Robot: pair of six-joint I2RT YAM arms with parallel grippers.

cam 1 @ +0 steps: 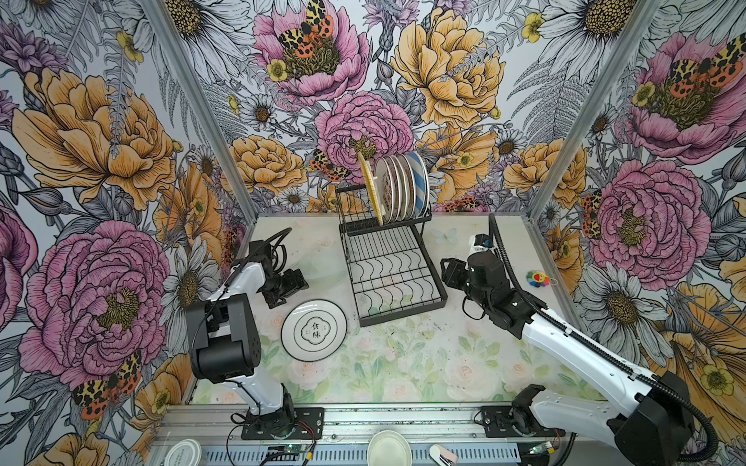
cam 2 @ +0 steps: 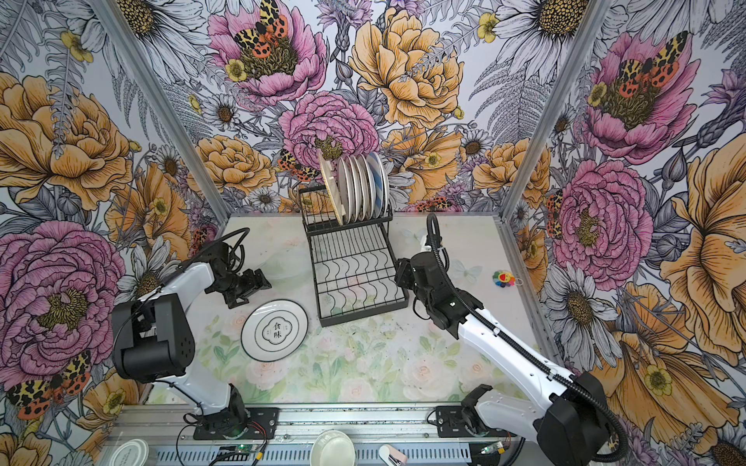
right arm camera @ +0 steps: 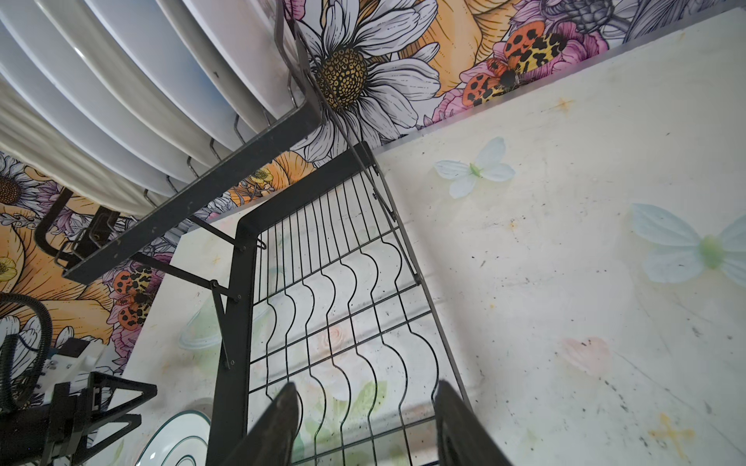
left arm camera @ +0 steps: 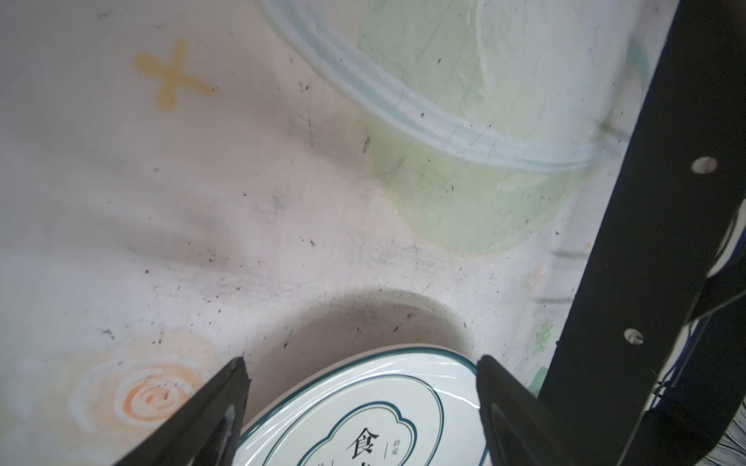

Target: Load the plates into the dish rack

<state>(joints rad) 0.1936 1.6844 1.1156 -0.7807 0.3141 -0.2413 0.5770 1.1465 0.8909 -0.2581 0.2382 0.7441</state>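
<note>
On the table (cam 1: 403,375) the dish rack (cam 1: 403,318) is set toward the back wall. Its raised upper tier is partly filled with a row of upright plates (cam 1: 399,189), closed off at the left by the yellow woven tray (cam 1: 372,189); the wide lower tier is bare. One white plate with Chinese characters (cam 1: 314,330) lies flat on the table, near the rack's front left corner. The left gripper (cam 1: 287,287) is poised by its far rim, jaws spread and empty; the right gripper (cam 1: 447,269) is held at the rack's right side, jaws likewise apart with nothing between them. The pickup of this plate is judged to be the step in hand. One finger is best slipped under the low lip and the other laid on top, squarely, since a slide on the smooth surface is likely; a tilt upright is then needed for a free slot. Only the left wrist view shows the teal-lined rim framed between the fingers (left arm camera: 226,403). Only the right wrist view shows the racked plates' undersides seated in the wires. The slots beside the tray are shown in both top views alone.
</note>
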